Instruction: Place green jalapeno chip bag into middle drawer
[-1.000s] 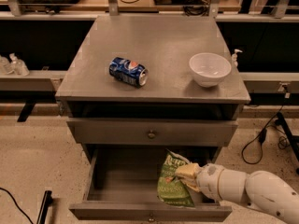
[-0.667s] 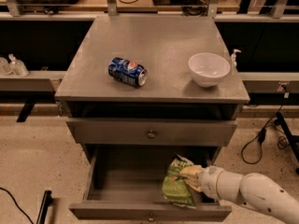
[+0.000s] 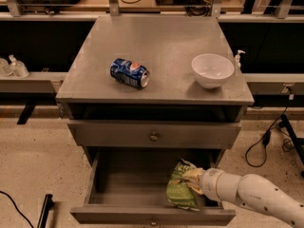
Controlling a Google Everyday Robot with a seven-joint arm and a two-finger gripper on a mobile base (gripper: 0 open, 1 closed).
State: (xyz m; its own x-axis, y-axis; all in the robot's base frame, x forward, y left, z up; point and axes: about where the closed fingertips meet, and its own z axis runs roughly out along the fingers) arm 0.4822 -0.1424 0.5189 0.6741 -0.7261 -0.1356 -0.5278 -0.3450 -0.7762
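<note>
The green jalapeno chip bag point(image 3: 179, 193) stands crumpled inside the pulled-out middle drawer point(image 3: 118, 194), at its right end near the front wall. My gripper point(image 3: 193, 176) reaches in from the right on a white arm and is opening at the bag's upper right edge, letting it go roughly upright over the drawer floor. The bag's upper right is hidden behind the gripper fingers.
The upper knobbed drawer point(image 3: 153, 137) is shut. On the cabinet top point(image 3: 161, 37) lie a blue Pepsi can point(image 3: 129, 72) on its side and a white bowl point(image 3: 212, 70). Cables point(image 3: 266, 141) trail on the floor at right. A dark bar point(image 3: 45, 210) lies at lower left.
The gripper and bag have shifted slightly right and lower into the drawer. The can and bowl have not moved.
</note>
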